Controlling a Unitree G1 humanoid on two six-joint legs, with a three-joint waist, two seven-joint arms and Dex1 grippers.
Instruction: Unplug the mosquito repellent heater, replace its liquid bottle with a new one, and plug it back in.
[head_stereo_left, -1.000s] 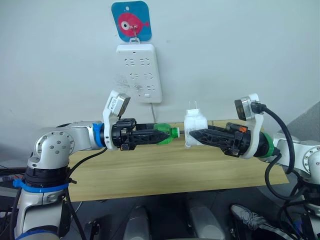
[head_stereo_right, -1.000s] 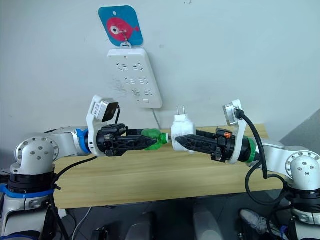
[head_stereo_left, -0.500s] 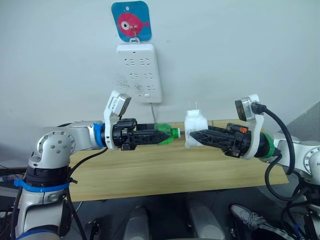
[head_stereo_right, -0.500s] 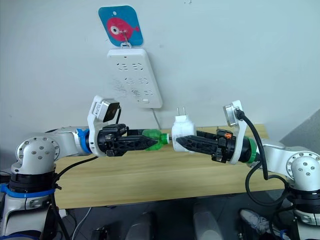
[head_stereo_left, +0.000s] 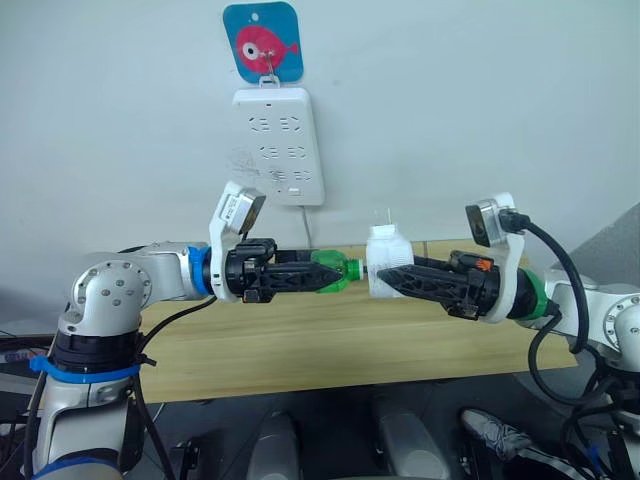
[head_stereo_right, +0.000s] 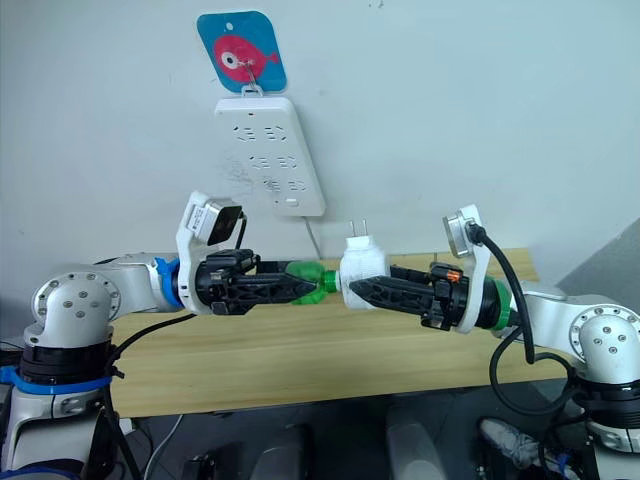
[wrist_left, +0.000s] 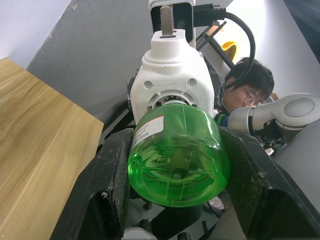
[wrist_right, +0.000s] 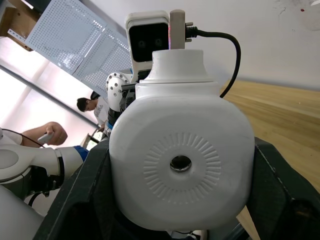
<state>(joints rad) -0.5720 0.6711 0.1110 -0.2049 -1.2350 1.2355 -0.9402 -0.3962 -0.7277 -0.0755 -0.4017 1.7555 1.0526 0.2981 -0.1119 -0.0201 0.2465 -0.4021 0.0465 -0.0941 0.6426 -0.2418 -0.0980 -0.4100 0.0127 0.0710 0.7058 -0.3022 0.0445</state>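
Above the wooden table (head_stereo_left: 300, 345), my right gripper (head_stereo_left: 385, 279) is shut on the white mosquito repellent heater (head_stereo_left: 384, 262), prongs pointing up. My left gripper (head_stereo_left: 325, 276) is shut on a green liquid bottle (head_stereo_left: 335, 270), held level with its neck at the heater's underside. In the left wrist view the bottle (wrist_left: 176, 156) sits between my fingers (wrist_left: 107, 190), its neck close to the heater (wrist_left: 171, 80). The right wrist view faces the heater's round vent end (wrist_right: 181, 164).
A white multi-socket power strip (head_stereo_left: 278, 143) hangs on the wall under a blue fish hook (head_stereo_left: 262, 40), above and left of the heater. Its cord drops behind the table. A person (wrist_left: 247, 90) sits beyond the right arm in the left wrist view.
The right gripper has carried the heater left toward the bottle. The gap between bottle neck and heater has narrowed, but a little of it remains.
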